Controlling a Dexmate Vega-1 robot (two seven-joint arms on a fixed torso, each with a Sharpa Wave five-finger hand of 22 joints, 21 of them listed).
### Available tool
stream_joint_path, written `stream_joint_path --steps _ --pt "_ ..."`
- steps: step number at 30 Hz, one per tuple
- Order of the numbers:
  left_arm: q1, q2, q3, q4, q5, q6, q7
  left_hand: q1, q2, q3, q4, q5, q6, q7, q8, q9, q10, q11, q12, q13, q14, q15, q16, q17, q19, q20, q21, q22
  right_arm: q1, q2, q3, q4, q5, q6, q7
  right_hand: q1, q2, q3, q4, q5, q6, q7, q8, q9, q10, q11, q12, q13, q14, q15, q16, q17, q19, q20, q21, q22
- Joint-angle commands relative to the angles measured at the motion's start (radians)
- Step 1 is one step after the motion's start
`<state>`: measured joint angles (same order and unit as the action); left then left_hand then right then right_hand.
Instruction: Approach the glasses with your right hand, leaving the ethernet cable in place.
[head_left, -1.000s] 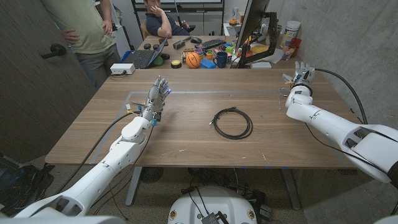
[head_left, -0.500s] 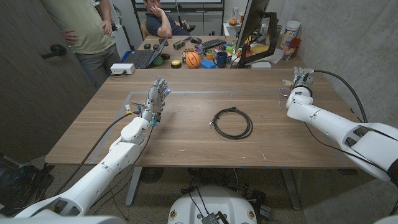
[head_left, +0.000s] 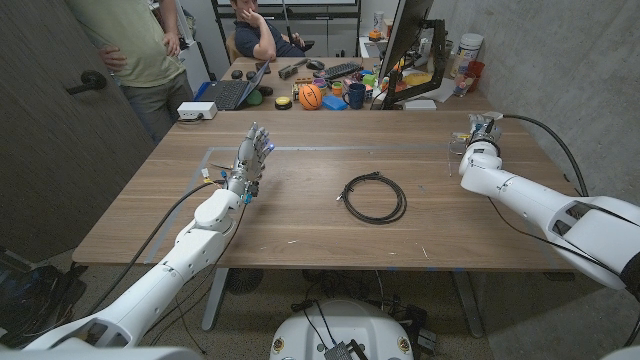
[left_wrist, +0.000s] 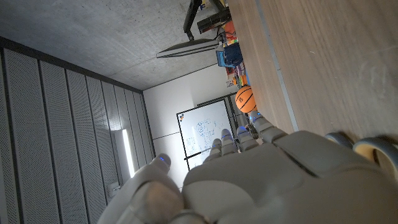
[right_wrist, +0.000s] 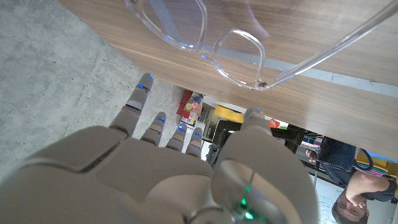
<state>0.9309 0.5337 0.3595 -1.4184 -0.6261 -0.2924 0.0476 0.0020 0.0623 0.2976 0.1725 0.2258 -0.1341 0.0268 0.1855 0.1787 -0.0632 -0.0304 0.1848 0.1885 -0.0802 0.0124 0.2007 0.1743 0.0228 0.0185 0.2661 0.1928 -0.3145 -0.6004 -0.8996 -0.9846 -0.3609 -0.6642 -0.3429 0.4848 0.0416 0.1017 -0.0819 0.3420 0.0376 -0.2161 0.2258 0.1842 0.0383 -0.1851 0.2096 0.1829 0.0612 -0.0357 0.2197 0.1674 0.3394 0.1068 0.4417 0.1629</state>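
The clear-framed glasses (right_wrist: 214, 34) lie on the wooden table (head_left: 300, 215) near its far right corner, faint in the head view (head_left: 452, 149). My right hand (head_left: 481, 133) hovers just right of them, fingers (right_wrist: 138, 99) apart and holding nothing. In the right wrist view that hand (right_wrist: 168, 171) sits close to the lenses without touching them. The black ethernet cable (head_left: 373, 196) lies coiled at the table's middle, far from both hands. My left hand (head_left: 252, 158) points level forward at the left with its fingers spread and nothing in it; it also shows in the left wrist view (left_wrist: 261, 180).
A white box (head_left: 197, 110) sits at the table's far left corner. Behind the table stand a cluttered desk with a laptop (head_left: 232, 92), a basketball (head_left: 311, 95) and a monitor (head_left: 410, 40). Two people (head_left: 135, 45) are at the back left.
My right hand has dipped and tipped forward near the glasses, so its fingers stand out less. The cable, the glasses and my left hand have stayed put.
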Motion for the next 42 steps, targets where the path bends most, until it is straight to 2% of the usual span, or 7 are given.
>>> stream_joint_path --steps 1,4,11,26,42 --pt "0.002 0.001 0.001 -0.007 0.003 0.003 0.004 -0.004 0.03 -0.005 0.001 0.006 -0.005 0.001 0.004 0.005 -0.009 -0.001 0.003 0.001 -0.01 -0.002 0.006 0.005 0.006 0.003 -0.003 0.005 -0.001 -0.003 -0.002 -0.004 0.011 -0.01 0.01 0.025 0.0 -0.023 0.001 0.008 0.088 -0.002 0.009 0.0 0.097 -0.001 0.015 0.003 0.058 -0.052 0.004 0.001 0.045 -0.012 -0.029 0.004" --pt "0.0 0.001 0.003 -0.008 0.005 0.002 0.003 -0.003 0.03 -0.006 0.001 0.006 -0.006 0.001 0.004 0.005 -0.009 -0.001 0.003 0.001 -0.01 -0.002 0.006 0.005 0.006 0.003 -0.003 0.005 -0.002 -0.009 -0.003 -0.008 0.012 -0.007 0.016 0.035 0.005 -0.025 -0.001 0.011 0.118 0.003 0.012 0.0 0.105 -0.004 0.01 0.003 0.066 -0.059 0.0 0.001 0.052 -0.022 -0.038 0.005" --pt "0.001 0.0 0.005 -0.012 0.007 0.005 0.007 -0.003 0.03 -0.008 0.001 0.007 -0.005 0.001 0.004 0.004 -0.009 -0.002 0.003 0.001 -0.01 -0.002 0.006 0.005 0.007 0.003 -0.004 0.005 -0.006 -0.017 0.002 -0.012 0.017 -0.004 0.016 0.05 0.011 -0.032 -0.004 0.014 0.095 -0.001 -0.012 0.0 0.091 -0.009 -0.007 0.003 0.071 -0.061 -0.01 0.001 0.071 -0.041 -0.052 0.006" --pt "0.008 -0.001 0.006 -0.026 0.013 0.006 0.019 -0.003 0.032 -0.014 0.001 0.008 -0.005 0.0 0.004 0.004 -0.009 -0.003 0.003 0.001 -0.01 -0.002 0.006 0.005 0.008 0.003 -0.007 0.005 -0.012 -0.022 0.011 -0.014 0.023 0.01 0.007 0.055 0.016 -0.043 -0.001 0.015 0.097 -0.004 -0.022 0.0 0.091 -0.012 -0.015 0.004 0.087 -0.061 -0.013 0.001 0.088 -0.047 -0.067 0.006" --pt "0.013 0.0 0.005 -0.034 0.016 0.008 0.026 -0.003 0.033 -0.019 0.001 0.01 -0.005 0.001 0.004 0.004 -0.009 -0.002 0.003 0.001 -0.01 -0.002 0.006 0.005 0.01 0.003 -0.009 0.006 -0.016 -0.022 0.013 -0.019 0.023 0.013 0.003 0.064 0.026 -0.055 0.002 0.019 0.089 -0.004 -0.033 0.001 0.092 -0.021 -0.019 0.005 0.107 -0.066 -0.017 0.002 0.109 -0.064 -0.088 0.007"
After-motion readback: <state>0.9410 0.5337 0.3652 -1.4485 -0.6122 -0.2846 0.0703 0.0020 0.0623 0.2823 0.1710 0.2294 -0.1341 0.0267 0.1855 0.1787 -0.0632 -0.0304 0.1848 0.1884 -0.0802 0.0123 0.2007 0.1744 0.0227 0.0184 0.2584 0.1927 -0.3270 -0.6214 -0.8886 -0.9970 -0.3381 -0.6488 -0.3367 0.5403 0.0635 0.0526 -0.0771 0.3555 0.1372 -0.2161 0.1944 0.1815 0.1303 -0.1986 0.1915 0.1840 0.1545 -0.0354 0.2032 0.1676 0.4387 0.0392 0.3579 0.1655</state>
